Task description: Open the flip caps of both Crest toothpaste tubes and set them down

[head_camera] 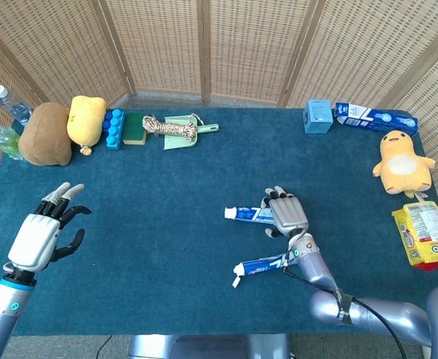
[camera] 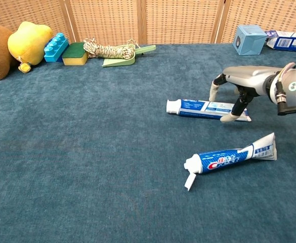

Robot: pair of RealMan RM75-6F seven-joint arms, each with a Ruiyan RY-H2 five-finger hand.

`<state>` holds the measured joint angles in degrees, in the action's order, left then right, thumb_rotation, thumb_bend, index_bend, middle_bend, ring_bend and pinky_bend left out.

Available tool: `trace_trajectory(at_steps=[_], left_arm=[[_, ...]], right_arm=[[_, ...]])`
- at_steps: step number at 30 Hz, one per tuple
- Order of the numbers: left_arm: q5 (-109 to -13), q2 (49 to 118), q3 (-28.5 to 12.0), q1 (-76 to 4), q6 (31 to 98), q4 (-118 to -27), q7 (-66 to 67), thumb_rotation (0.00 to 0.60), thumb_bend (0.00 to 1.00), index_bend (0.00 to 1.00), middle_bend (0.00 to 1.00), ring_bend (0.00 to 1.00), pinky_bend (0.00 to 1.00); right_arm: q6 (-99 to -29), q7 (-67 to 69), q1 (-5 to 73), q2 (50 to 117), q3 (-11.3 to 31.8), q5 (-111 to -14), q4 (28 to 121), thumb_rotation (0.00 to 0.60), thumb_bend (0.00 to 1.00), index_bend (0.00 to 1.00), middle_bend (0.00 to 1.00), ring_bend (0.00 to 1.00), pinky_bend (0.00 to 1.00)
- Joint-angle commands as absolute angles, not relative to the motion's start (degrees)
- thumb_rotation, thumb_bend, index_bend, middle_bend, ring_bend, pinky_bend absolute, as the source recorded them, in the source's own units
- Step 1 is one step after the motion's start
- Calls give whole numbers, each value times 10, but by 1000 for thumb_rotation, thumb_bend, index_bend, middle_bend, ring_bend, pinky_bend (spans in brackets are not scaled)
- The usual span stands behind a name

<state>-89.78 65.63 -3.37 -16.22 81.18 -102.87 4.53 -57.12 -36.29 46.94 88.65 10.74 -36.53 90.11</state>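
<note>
Right hand (camera: 246, 81) arches palm-down over the far toothpaste tube (camera: 203, 108), fingers (camera: 227, 117) touching it, not visibly grasping. Left hand (head_camera: 40, 233) hovers at 9 o'clock, fingers released. Near tube (camera: 228, 157): cap flipped open.

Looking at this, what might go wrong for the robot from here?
The right hand is arched over the far toothpaste tube, fingertips only at its tail end, so the tube could slide or swivel instead of being gripped. Its cap looks closed and points away from the hand. The near tube, cap already flipped open, lies close by and could get bumped.

Woven wicker screen panels (head_camera: 241, 45), dark teal carpeted table (head_camera: 166, 194), even light
</note>
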Motion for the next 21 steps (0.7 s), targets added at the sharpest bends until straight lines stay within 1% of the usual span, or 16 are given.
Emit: trace_trajectory(at_steps=[1,16,21], left_arm=[[-897,656,-34,-162,811,-1029,45,600,417,334,104,10,119],[-899,656,-35,-160,810,-1024,37,600,418,334,101,8,119],[-901,653,-34,-157,813,-1026,36,600,418,334,99,3,118]], right_arm=[[-576,-367,472,889,106,-357,898,589,248,323,145,55,240],[-578,-388,485,906,105,-312,865,590,259,330,145,55,243],[-576,-393,493,912,110,-299,860,599,277,369,151,55,250]])
